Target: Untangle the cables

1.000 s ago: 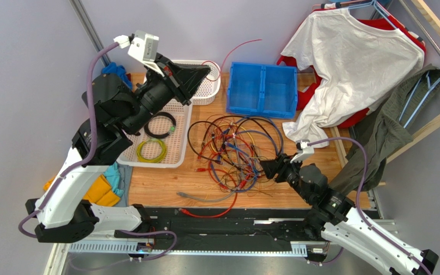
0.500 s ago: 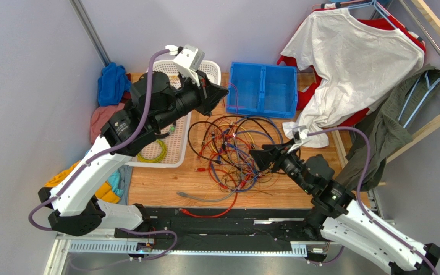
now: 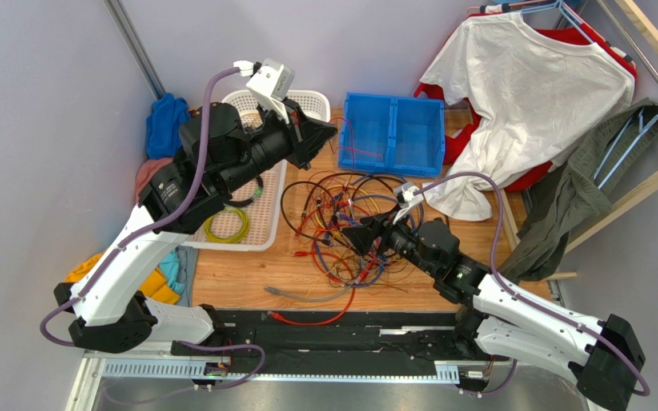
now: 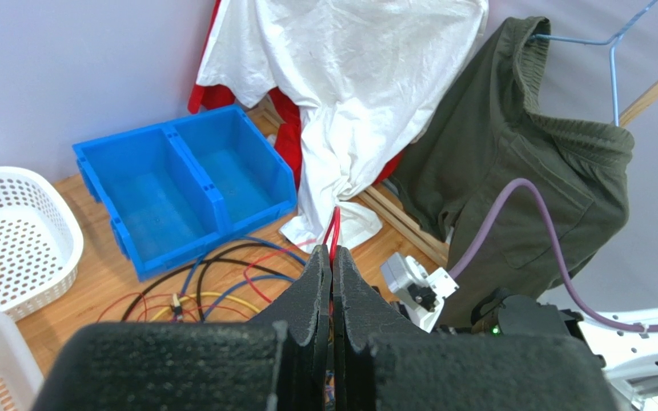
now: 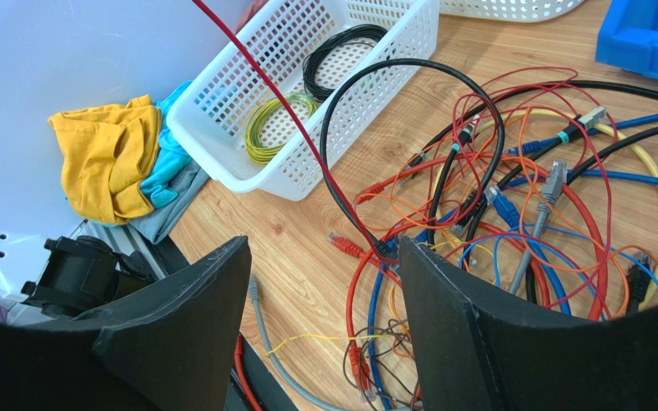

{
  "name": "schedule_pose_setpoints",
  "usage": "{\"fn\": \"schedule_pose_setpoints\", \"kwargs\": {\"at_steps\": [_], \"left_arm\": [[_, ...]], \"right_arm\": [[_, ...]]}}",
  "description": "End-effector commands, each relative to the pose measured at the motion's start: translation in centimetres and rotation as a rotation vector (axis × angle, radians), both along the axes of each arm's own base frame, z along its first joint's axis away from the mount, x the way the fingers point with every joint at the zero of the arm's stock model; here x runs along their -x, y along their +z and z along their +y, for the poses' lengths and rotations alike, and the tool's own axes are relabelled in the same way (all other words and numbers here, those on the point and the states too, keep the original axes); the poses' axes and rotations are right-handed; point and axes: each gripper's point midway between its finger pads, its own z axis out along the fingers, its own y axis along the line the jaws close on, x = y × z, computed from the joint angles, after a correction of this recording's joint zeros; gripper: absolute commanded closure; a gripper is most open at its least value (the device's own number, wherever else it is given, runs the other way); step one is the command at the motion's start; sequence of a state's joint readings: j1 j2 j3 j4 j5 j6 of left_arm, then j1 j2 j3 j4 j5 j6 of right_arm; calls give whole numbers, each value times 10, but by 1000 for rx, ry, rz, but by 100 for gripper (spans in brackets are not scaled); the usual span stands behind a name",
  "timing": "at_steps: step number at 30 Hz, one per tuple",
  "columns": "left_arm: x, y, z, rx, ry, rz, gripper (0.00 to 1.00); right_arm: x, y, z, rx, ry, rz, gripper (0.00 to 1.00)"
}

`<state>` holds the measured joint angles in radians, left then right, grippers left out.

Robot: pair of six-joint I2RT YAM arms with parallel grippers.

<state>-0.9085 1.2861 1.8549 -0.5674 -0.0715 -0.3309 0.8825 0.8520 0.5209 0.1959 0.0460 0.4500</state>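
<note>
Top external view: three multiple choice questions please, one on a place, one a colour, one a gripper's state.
1. The yellow-green coil lies: A in the white basket; B on bare wood; C in a gripper.
2. The left gripper pinches a cable coloured: A blue; B red; C yellow.
3. The right gripper is: A shut on a cable; B shut empty; C open.
A, it sits inside the basket's walls; B, a red cable runs between its closed jaws; C, its jaws stand wide apart.
</note>
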Motion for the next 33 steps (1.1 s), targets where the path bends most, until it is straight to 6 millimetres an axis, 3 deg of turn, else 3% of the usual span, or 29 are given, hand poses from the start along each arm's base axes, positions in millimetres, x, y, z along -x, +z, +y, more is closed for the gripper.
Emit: {"fn": "schedule_pose_setpoints", "kwargs": {"at_steps": [1, 6, 7, 9, 10, 13, 17, 18, 20, 21, 22, 24, 25, 29, 31, 32, 33], "left_arm": [[7, 15, 4, 29, -16, -16, 100], [9, 15, 4, 41, -22, -5, 100], [9, 14, 4, 38, -22, -1, 100], [11, 15, 6, 38, -21, -1, 100], [12, 14, 8, 37, -18, 0, 100], [9, 3, 16, 20, 21, 6, 100], [-1, -41, 34, -9, 131, 39, 98], [-4, -52, 36, -16, 153, 53, 96], [-9, -82, 44, -26, 215, 88, 93], [-10, -93, 46, -33, 226, 98, 91], [-10, -112, 47, -47, 235, 115, 89], [-12, -129, 48, -45, 254, 142, 82], [-12, -144, 48, -56, 257, 157, 78], [-11, -173, 41, -58, 241, 199, 51], [-11, -182, 38, -58, 233, 207, 40], [-10, -184, 37, -56, 225, 212, 38], [-10, -185, 37, -55, 224, 213, 37]], "right_arm": [[-9, 25, 13, -50, 7, -71, 33], [-29, 11, 21, -24, -55, -36, 37], [-33, 8, 21, -21, -74, -25, 45], [-38, 4, 20, -14, -97, -22, 71], [-38, 5, 20, -18, -101, -26, 100], [-40, 27, 7, -36, -152, -48, 100], [-36, 101, -22, -75, -227, -143, 100], [-33, 136, -28, -99, -235, -171, 100], [-31, 168, -37, -102, -256, -195, 100], [-28, 199, -48, -106, -284, -212, 100], [-30, 214, -48, -99, -288, -223, 100], [-31, 232, -53, -64, -304, -241, 100], [-31, 260, -57, -92, -321, -269, 100], [-38, 305, -62, -107, -368, -327, 100], [-47, 302, -53, -48, -365, -312, 100], [-45, 317, -55, -61, -362, -324, 100], [-47, 307, -52, -18, -355, -299, 100]]}}
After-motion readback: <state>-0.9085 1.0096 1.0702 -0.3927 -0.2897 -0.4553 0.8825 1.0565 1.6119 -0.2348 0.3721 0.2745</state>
